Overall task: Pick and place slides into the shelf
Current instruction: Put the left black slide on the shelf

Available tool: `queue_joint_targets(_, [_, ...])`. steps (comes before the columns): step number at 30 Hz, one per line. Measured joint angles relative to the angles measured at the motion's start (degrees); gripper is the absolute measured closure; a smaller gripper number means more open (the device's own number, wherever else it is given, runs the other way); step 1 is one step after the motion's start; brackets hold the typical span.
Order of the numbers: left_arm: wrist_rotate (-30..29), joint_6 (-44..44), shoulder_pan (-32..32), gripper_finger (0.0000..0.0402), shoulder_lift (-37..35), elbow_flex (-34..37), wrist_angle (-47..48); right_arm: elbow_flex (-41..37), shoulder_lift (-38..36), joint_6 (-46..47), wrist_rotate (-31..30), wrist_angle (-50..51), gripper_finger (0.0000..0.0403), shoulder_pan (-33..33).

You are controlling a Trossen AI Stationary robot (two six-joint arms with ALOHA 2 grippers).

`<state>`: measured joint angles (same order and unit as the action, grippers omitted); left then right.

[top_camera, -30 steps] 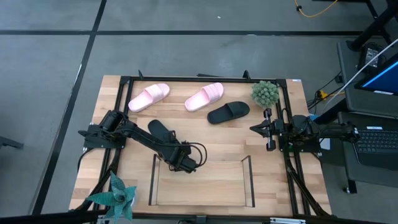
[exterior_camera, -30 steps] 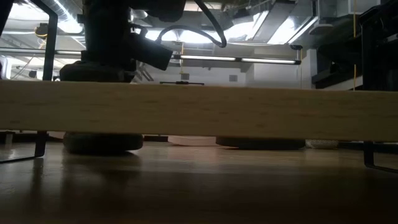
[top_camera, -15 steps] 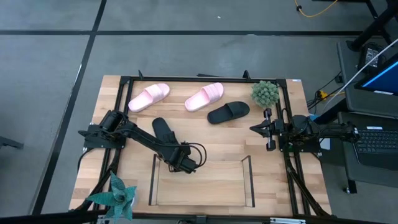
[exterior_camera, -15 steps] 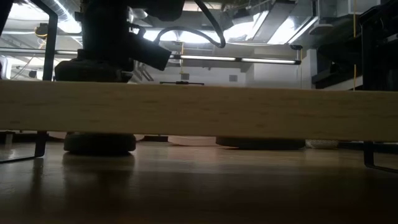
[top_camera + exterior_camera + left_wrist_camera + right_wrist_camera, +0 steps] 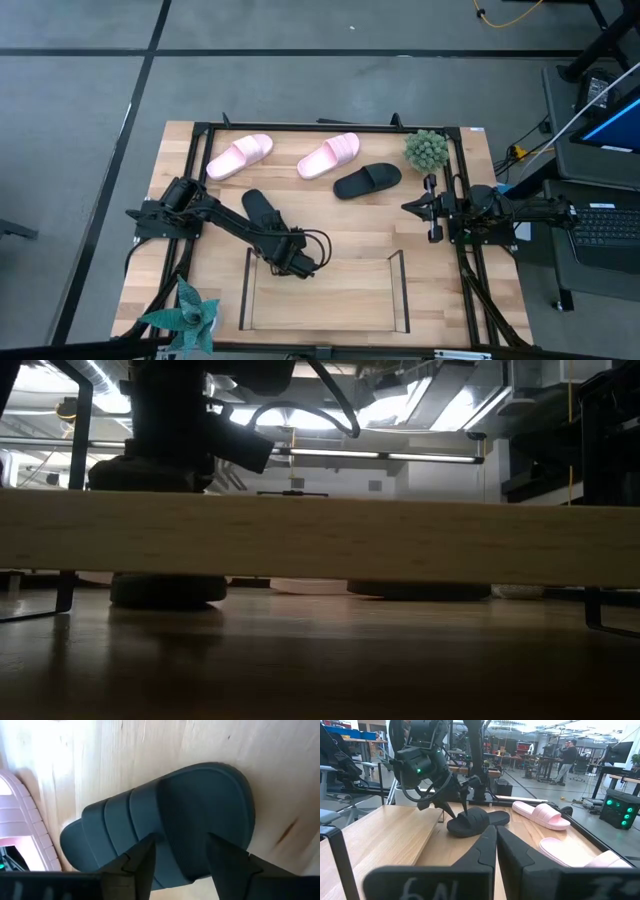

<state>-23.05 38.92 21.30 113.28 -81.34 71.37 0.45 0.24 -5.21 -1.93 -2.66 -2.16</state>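
Note:
One black slide (image 5: 254, 205) lies flat on the table in front of the left arm. My left gripper (image 5: 182, 850) stands open right over it, fingers slanting down, one on each side of a patch of footbed beside the strap (image 5: 115, 820). The right wrist view shows this slide (image 5: 477, 822) sole down. The other black slide (image 5: 367, 180) and two pink slides (image 5: 240, 156) (image 5: 329, 155) lie near the far edge. The wire shelf (image 5: 247, 290) stands at the near edge. My right gripper (image 5: 495, 831) rests shut at the table's right side. My left gripper's fingertips (image 5: 150, 845) stand at the black slide's footbed (image 5: 182, 820), just behind the strap, coming from above at a slant. I cannot tell whether they touch it. The slide lies on the table by its sole.
A round green plant (image 5: 427, 149) stands at the far right, and a spiky green one (image 5: 185, 315) at the near left corner. A black frame (image 5: 330, 127) runs around the table. A light wooden board (image 5: 320, 535) crosses the low view. People stand in the room beyond.
The black slide under my left gripper has shifted and turned a little on the table. The left arm has stayed in place.

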Motion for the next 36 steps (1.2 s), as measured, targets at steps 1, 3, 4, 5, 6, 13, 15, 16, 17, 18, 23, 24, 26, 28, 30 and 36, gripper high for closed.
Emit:
queue_joint_targets(1, [0.00,0.00,-0.02,0.0241,0.00,0.00,0.02,0.01,0.01,0.01,0.00,0.00,0.0386,0.00])
queue_joint_targets(3, [-0.24,0.01,-0.02,0.0241,0.00,0.00,0.06,0.00,0.00,0.00,0.00,0.00,0.0386,0.00])
queue_joint_targets(4, [-0.80,0.03,-0.02,0.0241,0.00,0.00,0.08,0.00,-0.01,0.00,0.00,0.00,0.0386,0.00])
queue_joint_targets(5, [-1.68,0.04,-0.02,0.0241,0.00,0.00,0.09,0.00,0.01,0.00,0.00,0.00,0.0386,0.01])
queue_joint_targets(6, [-2.54,0.04,-0.02,0.0241,0.00,0.00,0.09,0.00,0.01,0.00,0.00,0.00,0.0386,0.01])
queue_joint_targets(13, [-3.86,0.07,-0.02,0.0243,-0.03,-0.02,0.07,0.00,-0.01,-0.02,0.00,0.00,0.0386,0.00])
queue_joint_targets(15, [-3.86,0.39,-0.02,0.0243,-0.03,-0.01,0.07,0.00,-0.01,-0.02,0.00,0.00,0.0386,0.00])
queue_joint_targets(16, [-3.86,1.05,-0.02,0.0243,-0.03,-0.02,0.06,0.00,-0.01,-0.02,0.00,0.00,0.0386,0.00])
queue_joint_targets(17, [-3.86,1.56,-0.02,0.0243,-0.03,-0.02,0.04,0.00,0.01,-0.02,0.00,0.00,0.0386,-0.01])
queue_joint_targets(18, [-3.86,1.91,-0.02,0.0243,-0.03,-0.02,0.04,0.00,-0.01,-0.02,0.00,0.00,0.0386,0.00])
queue_joint_targets(23, [-3.97,2.95,-0.02,0.0243,-0.03,-0.01,0.02,0.00,-0.01,-0.02,-0.01,0.00,0.0386,-0.01])
queue_joint_targets(24, [-3.97,2.95,-0.02,0.0243,-0.03,-0.02,0.02,0.00,0.00,-0.02,0.00,0.00,0.0386,0.00])
queue_joint_targets(26, [-3.97,2.95,-0.02,0.0243,-0.03,-0.02,0.02,0.00,-0.01,-0.02,0.00,0.00,0.0386,0.01])
queue_joint_targets(28, [-3.97,2.96,-0.02,0.0243,-0.03,0.00,0.00,0.00,0.01,-0.02,0.00,0.00,0.0386,-0.01])
queue_joint_targets(30, [-3.97,2.97,-0.02,0.0243,-0.03,-0.02,0.00,0.00,0.01,-0.04,0.00,0.00,0.0386,0.00])
queue_joint_targets(36, [-3.97,2.97,-0.02,0.0243,-0.03,-0.02,-0.92,0.00,-0.01,-0.04,-0.01,0.00,0.0386,0.00])
